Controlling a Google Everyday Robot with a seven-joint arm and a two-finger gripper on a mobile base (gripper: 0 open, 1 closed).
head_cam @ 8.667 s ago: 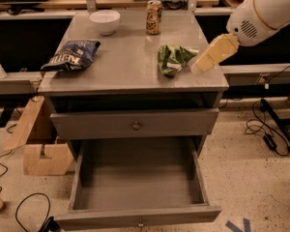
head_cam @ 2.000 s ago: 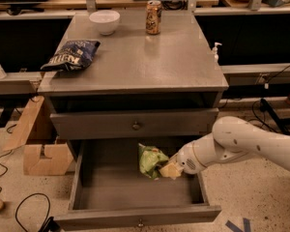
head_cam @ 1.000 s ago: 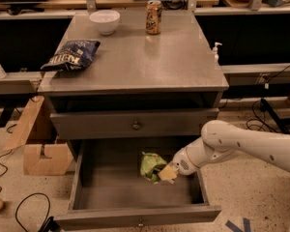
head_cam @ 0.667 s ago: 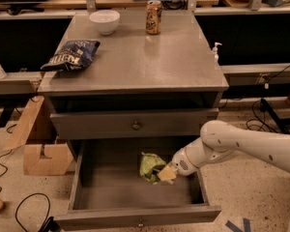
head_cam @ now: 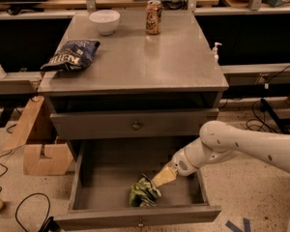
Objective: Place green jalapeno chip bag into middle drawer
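1. Whereas a second ago the green jalapeno chip bag (head_cam: 144, 193) hung at the gripper's tip over the mid-depth of the middle drawer (head_cam: 186, 197), it now sits lower and closer to that drawer's front wall, apparently resting on the grey floor.
2. The gripper (head_cam: 163, 177) has stayed almost still inside the middle drawer. Its pale tip meets the bag's upper right edge, and the white arm reaches in over the drawer's right wall.
3. The gripper has already let go of the bag, though the two still touch.
4. The bag looks crumpled and slumped, wholly within the middle drawer's walls, just behind the front panel and about in line with its knob.
5. Judged from this, the placing is nearly done. The bag is where the task wants it. What seems left is a lift out of the drawer that does not drag the foil along.
6. Above the middle drawer, the dark blue chip bag (head_cam: 71, 54) on the tabletop plays no part.
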